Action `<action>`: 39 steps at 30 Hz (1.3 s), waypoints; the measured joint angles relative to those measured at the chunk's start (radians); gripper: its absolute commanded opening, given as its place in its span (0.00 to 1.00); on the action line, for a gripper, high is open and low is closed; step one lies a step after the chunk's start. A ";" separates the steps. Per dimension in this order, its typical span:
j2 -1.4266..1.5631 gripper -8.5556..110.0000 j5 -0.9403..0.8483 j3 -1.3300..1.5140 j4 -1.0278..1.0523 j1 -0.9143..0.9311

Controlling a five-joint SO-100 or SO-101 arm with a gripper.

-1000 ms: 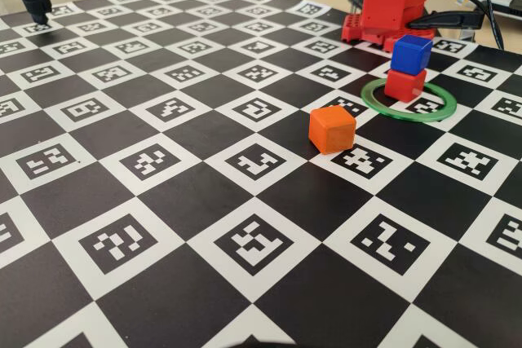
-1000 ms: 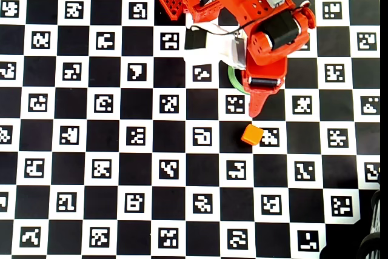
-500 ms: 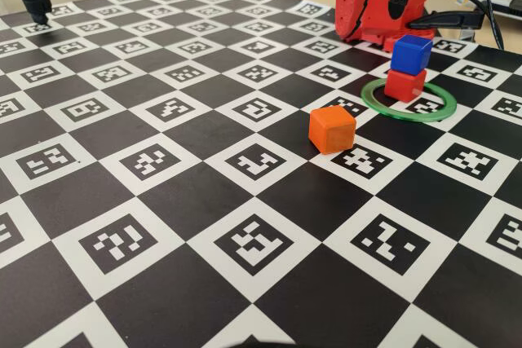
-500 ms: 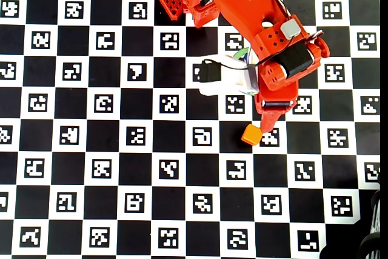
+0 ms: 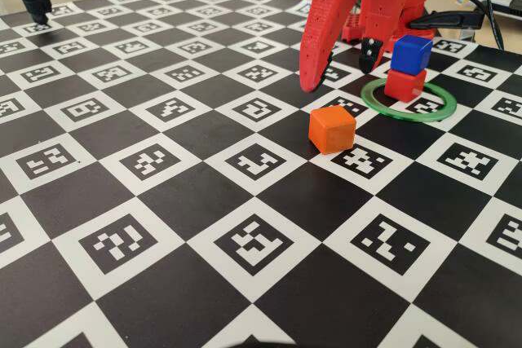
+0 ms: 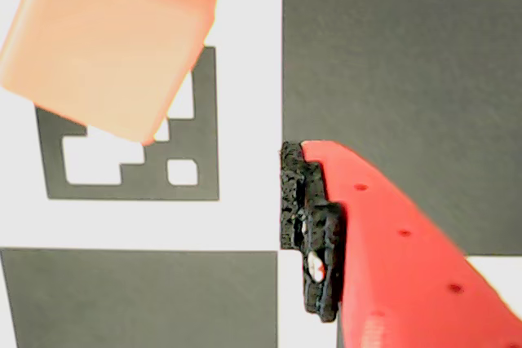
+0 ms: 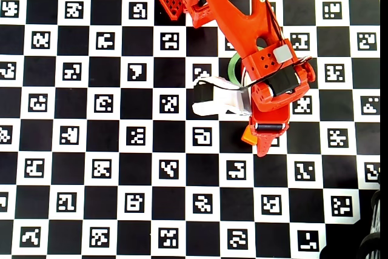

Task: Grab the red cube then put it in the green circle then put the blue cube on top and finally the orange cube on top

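Tabletop: one flat tabletop (image 5: 163,193) covered in a black-and-white checkerboard of square code markers is carrying everything.
Arm: one red plastic robot arm (image 7: 236,16) is reaching from the far edge over the board; in the overhead view it is covering most of the ring and the whole stack.
Tool: one red two-finger tool (image 5: 336,77) is hanging above the board with its fingers spread well apart, gripping nothing and touching nothing; in the fixed view the long red finger (image 5: 314,46) is pointing down left of the stack, and the shorter dark-tipped finger (image 5: 369,56) is sitting just beside the blue cube.
Ring: one thin flat green plastic ring (image 5: 436,110) is lying on the tabletop near the arm's base.
Cubes: three small matte cubes, one of each colour.
Red cube: the small red cube (image 5: 404,85) is sitting inside the green ring.
Blue cube: the small deep-blue cube (image 5: 411,53) is resting on top of the red one.
Orange cube: the small bright-orange cube (image 5: 332,128) is lying alone on the board, near the ring; it is well below the tool.
Hard to see: in the wrist view the orange cube is showing blurred and cut off at the top left, and only one padded finger is showing at lower right; in the overhead view only a corner of the orange cube is peeking out beside the tool.
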 measured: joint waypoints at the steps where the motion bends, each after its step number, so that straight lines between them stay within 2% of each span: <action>1: -0.006 0.42 -0.002 0.011 -0.012 0.000; 19: -0.112 0.42 0.000 0.072 -0.172 0.026; 39: -0.129 0.42 0.044 0.080 -0.172 0.029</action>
